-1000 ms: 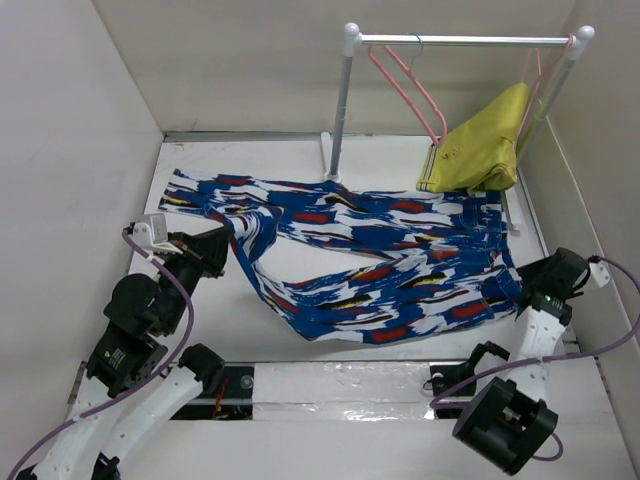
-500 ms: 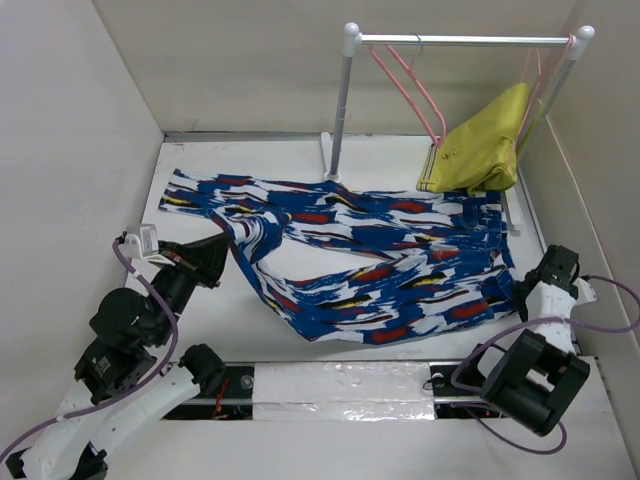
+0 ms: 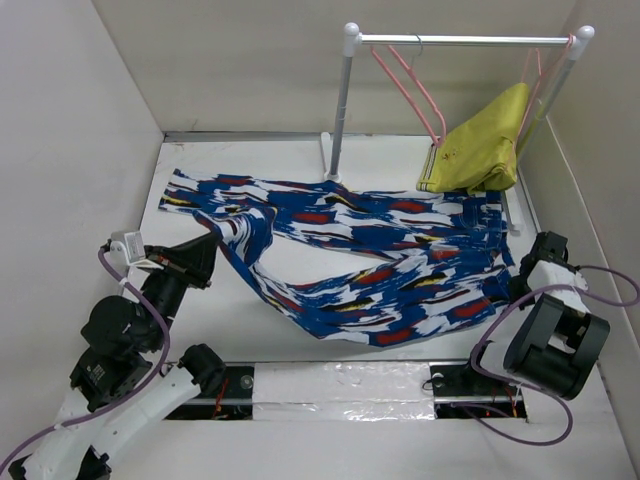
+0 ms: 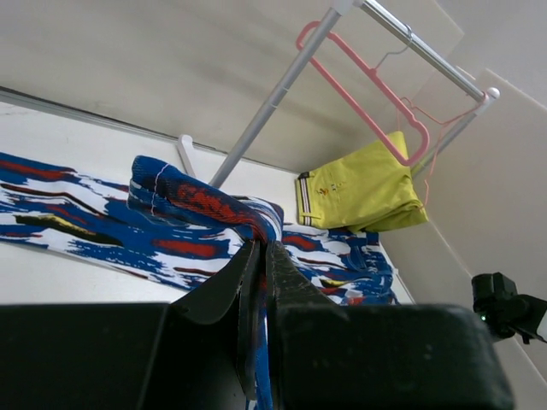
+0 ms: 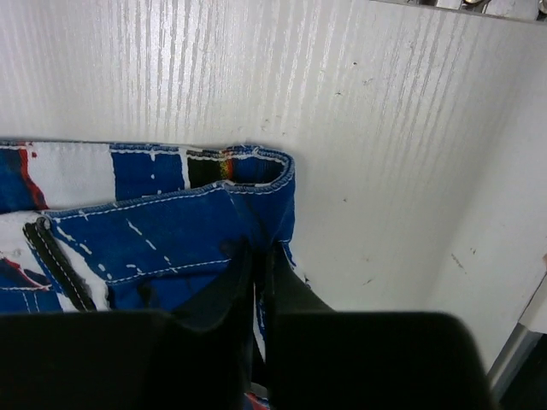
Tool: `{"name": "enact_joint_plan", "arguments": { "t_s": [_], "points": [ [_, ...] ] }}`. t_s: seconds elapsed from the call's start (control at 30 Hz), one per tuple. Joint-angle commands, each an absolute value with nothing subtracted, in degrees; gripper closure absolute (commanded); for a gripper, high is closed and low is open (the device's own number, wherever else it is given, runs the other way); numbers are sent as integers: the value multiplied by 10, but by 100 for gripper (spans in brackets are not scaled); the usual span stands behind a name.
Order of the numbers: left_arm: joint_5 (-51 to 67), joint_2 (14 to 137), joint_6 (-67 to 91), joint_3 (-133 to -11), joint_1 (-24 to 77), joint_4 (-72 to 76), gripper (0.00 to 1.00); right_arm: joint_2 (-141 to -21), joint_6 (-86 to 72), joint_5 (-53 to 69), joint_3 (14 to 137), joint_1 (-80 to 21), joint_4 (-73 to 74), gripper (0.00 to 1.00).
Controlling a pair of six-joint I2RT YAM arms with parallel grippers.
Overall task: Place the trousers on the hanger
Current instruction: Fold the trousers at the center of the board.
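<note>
The blue splashed trousers [image 3: 380, 260] lie spread across the white table. My left gripper [image 3: 212, 248] is shut on a raised fold of one leg, and the left wrist view shows cloth [image 4: 197, 201] pinched between its jaws [image 4: 263, 248]. My right gripper [image 3: 520, 285] is shut on the waistband end at the table's right side. In the right wrist view its jaws [image 5: 261, 252] pinch the blue waistband [image 5: 171, 231]. The empty pink hanger [image 3: 410, 90] hangs from the rail at the back, also seen in the left wrist view [image 4: 359, 81].
A white rail [image 3: 460, 40] on two posts stands at the back right. A second pink hanger [image 3: 535, 75] carries a yellow-green garment [image 3: 480, 150] beside the right post. White walls close in the table on the left, back and right.
My right gripper has closed on the waistband, and its arm has turned toward the right wall. The left arm has moved only slightly to the left with the leg fold in its grip.
</note>
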State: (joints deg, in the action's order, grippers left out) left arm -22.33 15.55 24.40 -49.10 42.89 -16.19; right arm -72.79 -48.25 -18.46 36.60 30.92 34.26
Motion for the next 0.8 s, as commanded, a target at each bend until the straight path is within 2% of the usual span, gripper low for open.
{"name": "enact_joint_plan", "arguments": {
  "t_s": [0.0, 0.27, 0.53, 0.63, 0.77],
  "points": [
    [-246, 157, 237, -504, 424, -135, 100, -709, -488, -220, 368, 300, 319, 100],
    [-288, 149, 232, -513, 424, -142, 100, -549, -338, -310, 429, 321, 364, 100],
    [-372, 182, 239, -538, 436, -183, 100, -388, -235, -259, 454, 326, 381, 100],
    [-418, 206, 247, -544, 436, -186, 100, -378, -226, -233, 461, 326, 360, 100],
    [-490, 250, 274, -542, 436, -200, 100, -440, -249, -187, 453, 326, 296, 100]
  ]
}}
